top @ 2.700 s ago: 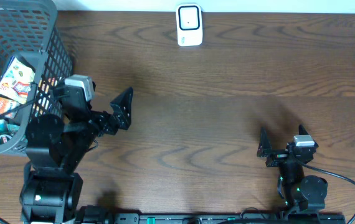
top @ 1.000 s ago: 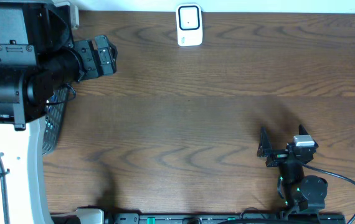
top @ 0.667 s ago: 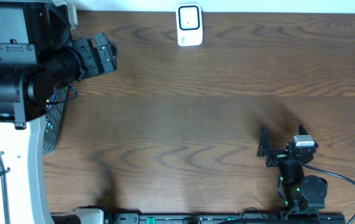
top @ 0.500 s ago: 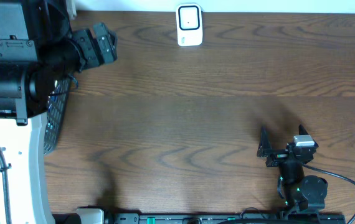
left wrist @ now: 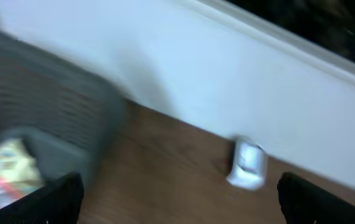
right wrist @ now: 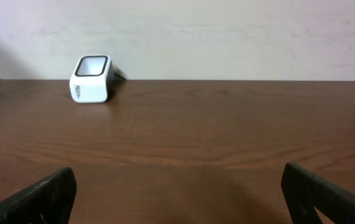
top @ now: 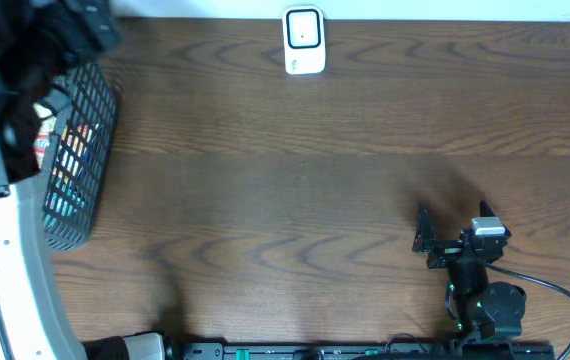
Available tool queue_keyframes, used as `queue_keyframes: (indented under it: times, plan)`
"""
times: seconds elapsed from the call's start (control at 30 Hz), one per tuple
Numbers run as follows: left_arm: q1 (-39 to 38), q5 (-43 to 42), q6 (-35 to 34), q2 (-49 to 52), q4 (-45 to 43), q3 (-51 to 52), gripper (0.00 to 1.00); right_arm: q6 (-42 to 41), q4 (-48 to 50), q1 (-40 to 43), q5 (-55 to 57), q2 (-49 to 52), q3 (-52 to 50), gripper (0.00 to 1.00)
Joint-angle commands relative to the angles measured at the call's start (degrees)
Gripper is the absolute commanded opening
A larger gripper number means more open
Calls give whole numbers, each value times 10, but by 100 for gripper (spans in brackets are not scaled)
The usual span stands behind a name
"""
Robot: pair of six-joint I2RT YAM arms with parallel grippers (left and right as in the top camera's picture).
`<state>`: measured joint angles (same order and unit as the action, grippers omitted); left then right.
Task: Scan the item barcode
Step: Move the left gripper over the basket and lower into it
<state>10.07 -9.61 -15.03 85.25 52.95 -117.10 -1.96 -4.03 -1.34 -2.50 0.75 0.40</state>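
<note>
Black right claw [top: 425, 240] and arm [top: 473, 280] trail a cable [top: 557, 291]; left arm [top: 15, 262] is partly white.

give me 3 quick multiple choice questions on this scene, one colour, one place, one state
1. What colour is the mesh basket? A red B grey C yellow
2. Where is the white scanner? A far edge of the table B in the basket C near edge
3. How is the right hand? A shut on a packet B shut, empty C open, empty
B: its grey mesh shows overhead. A: it stands at the far edge in the overhead view. C: its jaws stand wide with nothing between.
</note>
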Motion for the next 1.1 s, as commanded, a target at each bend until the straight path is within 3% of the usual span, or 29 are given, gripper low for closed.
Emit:
queue_keyframes:
  times: [0.0,0.17,0.37,0.87,0.97,1.07]
  plan:
    - [56,96,-1,4,-4,-10,98,-6,-3,3,6,0,0,99]
    - [132,153,4,9,1,-8,98,-6,-3,3,6,0,0,99]
    - [194,153,103,46,24,6,98,-6,-3,3,6,0,0,99]
    - [252,154,103,191,18,56,98,-6,-3,3,6,0,0,99]
    - [247,110,100,224,15,56,98,-6,-3,3,6,0,0,99]
    - [244,100,33,248,16,56,98,-6,-3,3,6,0,0,99]
